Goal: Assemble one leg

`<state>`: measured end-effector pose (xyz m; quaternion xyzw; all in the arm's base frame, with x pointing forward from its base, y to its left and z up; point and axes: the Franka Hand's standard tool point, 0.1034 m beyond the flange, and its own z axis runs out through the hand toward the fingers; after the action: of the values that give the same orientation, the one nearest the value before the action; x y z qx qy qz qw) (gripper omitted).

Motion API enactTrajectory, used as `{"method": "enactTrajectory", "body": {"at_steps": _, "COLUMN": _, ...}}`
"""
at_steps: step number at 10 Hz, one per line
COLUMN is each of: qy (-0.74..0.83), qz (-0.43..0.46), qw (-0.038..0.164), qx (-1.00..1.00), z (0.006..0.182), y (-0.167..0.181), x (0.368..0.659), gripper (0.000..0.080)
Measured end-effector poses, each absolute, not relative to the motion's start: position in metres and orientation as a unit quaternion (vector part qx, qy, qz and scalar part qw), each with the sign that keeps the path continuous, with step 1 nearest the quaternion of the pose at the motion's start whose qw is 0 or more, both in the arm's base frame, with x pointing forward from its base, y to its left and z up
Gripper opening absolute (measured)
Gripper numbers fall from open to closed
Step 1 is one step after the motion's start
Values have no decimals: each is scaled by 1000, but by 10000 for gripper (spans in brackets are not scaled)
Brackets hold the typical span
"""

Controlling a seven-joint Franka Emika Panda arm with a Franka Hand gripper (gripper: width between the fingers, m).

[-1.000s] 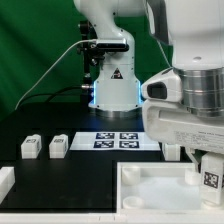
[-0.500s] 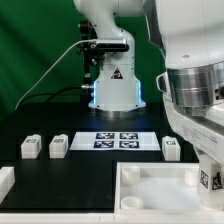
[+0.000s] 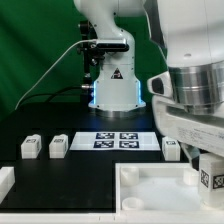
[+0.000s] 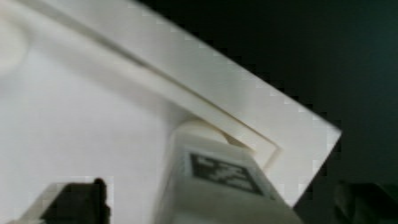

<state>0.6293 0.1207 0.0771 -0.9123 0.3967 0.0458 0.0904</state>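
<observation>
Leg (image 4: 222, 172) stands untouched between spread pincer (image 4: 221, 208) fingers (image 4: 75, 204).

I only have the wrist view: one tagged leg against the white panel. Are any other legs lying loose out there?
Observer: Yes. Two spare legs sit side by side at the exterior view's left.
Operator: Only those?
Observer: A third leg sits just beyond the marker board's end on the exterior view's right.
Operator: Where on the white panel am I?
Observer: The leg you see is by the panel's near edge, toward the exterior view's right.
</observation>
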Motion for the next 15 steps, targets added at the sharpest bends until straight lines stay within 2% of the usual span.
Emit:
{"method": "enactTrajectory", "body": {"at_steps": 1, "qy": 333, "qz": 33, "qw": 85, "qx": -938, "z": 84, "y": 126, "x": 628, "gripper": 641}}
{"method": "enactTrajectory", "body": {"at_steps": 4, "qy": 168, "qz": 18, "qw": 86, "qx": -982, "z": 81, "y": 125, "x": 628, "gripper": 649}}
{"method": "enactTrajectory", "body": {"at_steps": 5, "qy": 89, "qz": -6, "qw": 64, "qx": -994, "z": 82, "y": 128, "x": 631, "gripper": 649}}
{"method": "enactTrajectory", "body": {"at_steps": 6, "qy": -12, "qz": -21, "qw": 54, "qx": -998, "z": 81, "y": 128, "x": 635, "gripper": 649}}
{"method": "enactTrajectory", "body": {"at_steps": 7, "qy": -47, "qz": -24, "qw": 54, "qx": -997, "z": 80, "y": 123, "x": 638, "gripper": 649}}
{"method": "enactTrajectory", "body": {"at_steps": 8, "qy": -47, "qz": -24, "qw": 54, "qx": -997, "z": 80, "y": 125, "x": 637, "gripper": 564}}
{"method": "enactTrajectory", "body": {"at_steps": 9, "qy": -22, "qz": -22, "qw": 56, "qx": -998, "z": 80, "y": 127, "x": 636, "gripper": 413}}
{"method": "enactTrajectory", "body": {"at_steps": 10, "qy": 3, "qz": -20, "qw": 57, "qx": -998, "z": 79, "y": 126, "x": 636, "gripper": 413}}
{"method": "enactTrajectory", "body": {"at_steps": 11, "qy": 53, "qz": -17, "qw": 57, "qx": -997, "z": 78, "y": 122, "x": 636, "gripper": 310}}
{"method": "enactTrajectory", "body": {"at_steps": 14, "qy": 249, "qz": -6, "qw": 62, "qx": -967, "z": 77, "y": 117, "x": 638, "gripper": 309}}
{"method": "enactTrajectory", "body": {"at_steps": 15, "qy": 331, "qz": 1, "qw": 72, "qx": -941, "z": 78, "y": 115, "x": 639, "gripper": 309}}
